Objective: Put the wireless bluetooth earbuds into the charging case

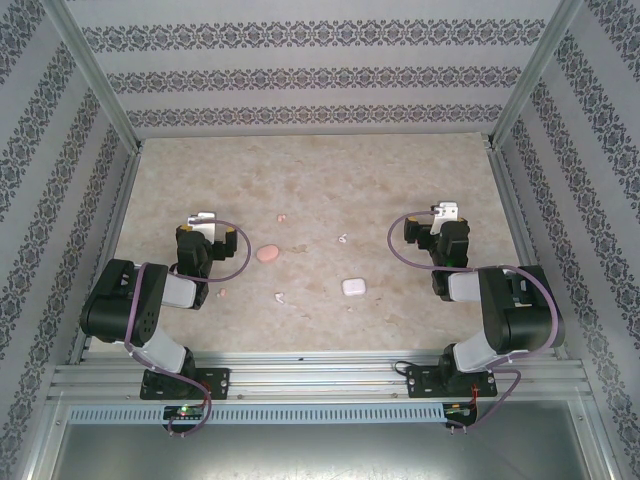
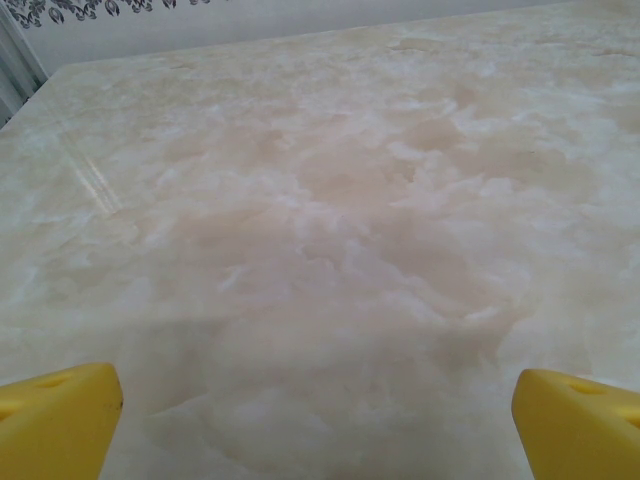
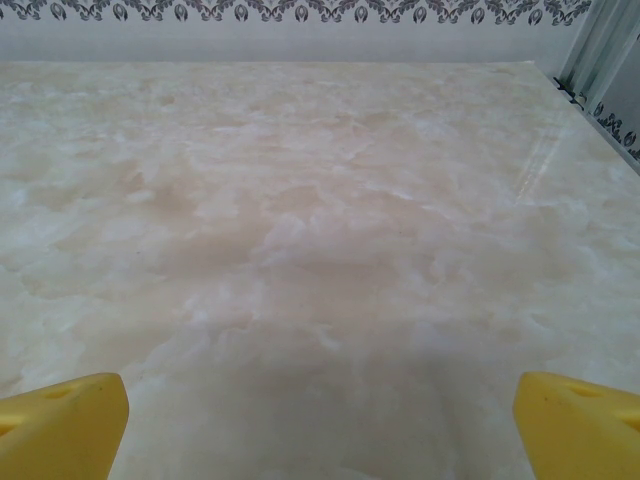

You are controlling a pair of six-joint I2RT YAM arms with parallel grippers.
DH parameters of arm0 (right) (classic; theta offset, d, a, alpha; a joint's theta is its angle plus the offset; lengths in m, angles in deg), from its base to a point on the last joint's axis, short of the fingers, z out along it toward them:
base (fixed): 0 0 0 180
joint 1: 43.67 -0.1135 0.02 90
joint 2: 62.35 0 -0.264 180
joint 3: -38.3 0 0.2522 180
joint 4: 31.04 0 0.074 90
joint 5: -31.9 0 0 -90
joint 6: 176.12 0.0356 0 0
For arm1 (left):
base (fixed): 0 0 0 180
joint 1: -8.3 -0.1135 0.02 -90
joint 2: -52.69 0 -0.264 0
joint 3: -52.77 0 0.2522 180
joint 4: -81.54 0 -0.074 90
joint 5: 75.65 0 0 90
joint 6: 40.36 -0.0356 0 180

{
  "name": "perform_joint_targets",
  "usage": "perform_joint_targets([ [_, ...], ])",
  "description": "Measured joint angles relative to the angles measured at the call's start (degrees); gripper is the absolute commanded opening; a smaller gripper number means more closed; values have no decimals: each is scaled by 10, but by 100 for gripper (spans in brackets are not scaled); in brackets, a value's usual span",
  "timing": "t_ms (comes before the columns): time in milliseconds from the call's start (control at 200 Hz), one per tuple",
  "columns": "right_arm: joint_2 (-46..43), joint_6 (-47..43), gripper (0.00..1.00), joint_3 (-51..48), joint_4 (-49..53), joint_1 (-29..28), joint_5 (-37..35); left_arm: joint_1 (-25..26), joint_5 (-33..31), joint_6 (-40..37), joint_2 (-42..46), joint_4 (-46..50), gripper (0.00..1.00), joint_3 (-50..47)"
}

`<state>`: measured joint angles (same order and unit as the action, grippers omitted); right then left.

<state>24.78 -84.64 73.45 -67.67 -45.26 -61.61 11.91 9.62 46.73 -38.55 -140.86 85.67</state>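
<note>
**Yellow fingertips spread wide, no earbud yet approached**

Yellow plastic fingertips [image 2: 60, 425] of the left claw [image 1: 205, 218] are seen wide apart, with bare marbled beige counter [image 2: 320, 200] between them. The right claw [image 1: 445, 211] is likewise spread, and nothing is held.

A first bud is judged to be picked best by a low, centred descent. The pinch should be closed gently, since so small and smooth a piece may be expected to skid.

Four tiny plastic earbuds are scattered mid-counter, well apart:
- One pale pink earbud [image 1: 283, 217] lies beyond the oval pink charging case [image 1: 267, 254].
- Another pink earbud [image 1: 222, 293] lies near the left arm.
- One white earbud [image 1: 343, 239] lies beyond the rounded white charging case [image 1: 353, 287].
- Another white earbud [image 1: 280, 297] lies to its left.

Whether the lids are open cannot be told.
</note>
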Motion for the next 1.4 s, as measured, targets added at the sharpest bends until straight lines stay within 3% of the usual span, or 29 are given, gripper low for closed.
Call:
perform_joint_targets([
  [824, -25, 0, 98, 1, 32, 0, 5, -15, -17, 24, 14, 8, 100, 11],
  [1029, -125, 30, 98, 89, 243, 0, 13, -15, -28, 31, 108, 73, 100, 16],
  [1214, -156, 92, 96, 214, 476, -14, 29, -15, -16, 67, 201, 216, 100, 70],
  [1404, -125, 133, 95, 293, 703, -148, 17, -15, 59, 123, 235, 373, 100, 156],
])
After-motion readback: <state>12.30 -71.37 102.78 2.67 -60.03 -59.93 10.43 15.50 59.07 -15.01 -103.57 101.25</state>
